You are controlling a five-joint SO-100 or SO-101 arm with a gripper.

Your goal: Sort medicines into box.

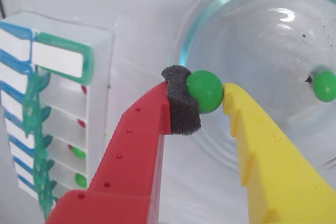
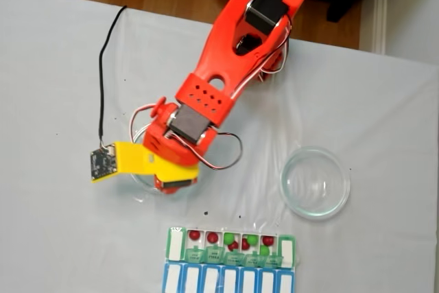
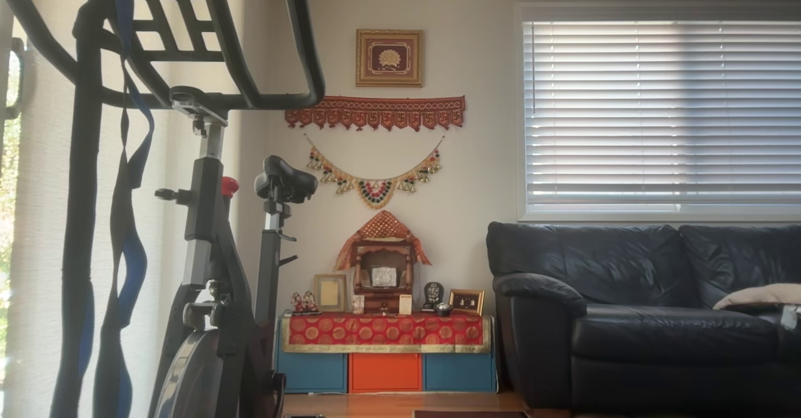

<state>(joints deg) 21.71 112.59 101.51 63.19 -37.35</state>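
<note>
In the wrist view the pill box (image 1: 58, 108) stands at the left, white-walled, with blue-edged labels down its far side and green lids flipped open; its labels are blank white, with no writing legible; two red balls (image 1: 82, 123) and two green ones (image 1: 79, 152) peep out of the open compartments. Right of it the gripper (image 1: 210, 92) pinches a bright green ball (image 1: 206, 91) between a dark foam pad (image 1: 181, 100) on the red finger (image 1: 136, 156) and the bare tip of the yellow finger (image 1: 273, 166); the ball is glossy and round, held over the near rim of a clear glass dish (image 1: 210, 19); a second green ball (image 1: 325, 85) lies inside that dish at the right edge.

In the fixed view the orange arm (image 2: 219, 87) reaches down over the left dish (image 2: 140, 186) on a white cloth (image 2: 55, 238); the box (image 2: 230, 265) lies along the lower edge, red and green balls in its green row; another glass dish (image 2: 315, 183) sits to the right.
</note>
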